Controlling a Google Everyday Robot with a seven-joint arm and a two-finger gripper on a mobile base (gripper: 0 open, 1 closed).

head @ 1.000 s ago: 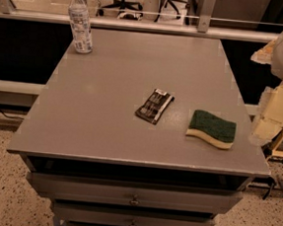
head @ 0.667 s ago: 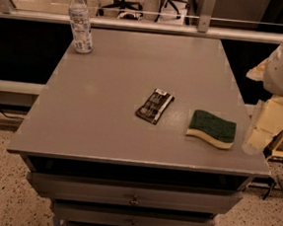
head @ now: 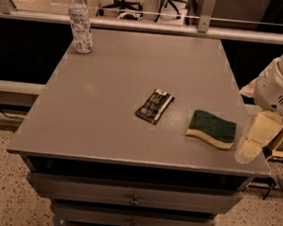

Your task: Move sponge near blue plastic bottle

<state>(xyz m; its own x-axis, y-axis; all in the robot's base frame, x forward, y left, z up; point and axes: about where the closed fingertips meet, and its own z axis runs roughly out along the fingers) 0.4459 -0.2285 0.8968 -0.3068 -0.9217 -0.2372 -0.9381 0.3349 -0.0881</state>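
Over the last second your arm has come down and in from the right, so the end effector [head: 255, 140] now hangs low over the front right edge of the desk [head: 135, 70], just beside the sponge [head: 212, 128] but apart from it. It is spread wide open. Nothing on the desk has shifted. The sponge lies flat near the front right, the blue plastic bottle [head: 80, 23] stands upright at the far left corner, well apart from it, and the black packet [head: 154, 105] sits between them, nearer the sponge. You are therefore only at the approach, with the grasp and the whole carry across the desk yet to do. The sponge is a soft rectangle, with a rough dark green scouring face over pale yellow foam, and it will likely squash under a pinch. The bottle is slim clear plastic with a white cap and pale label, probably light and easy to topple. The desk top is smooth, matte grey.
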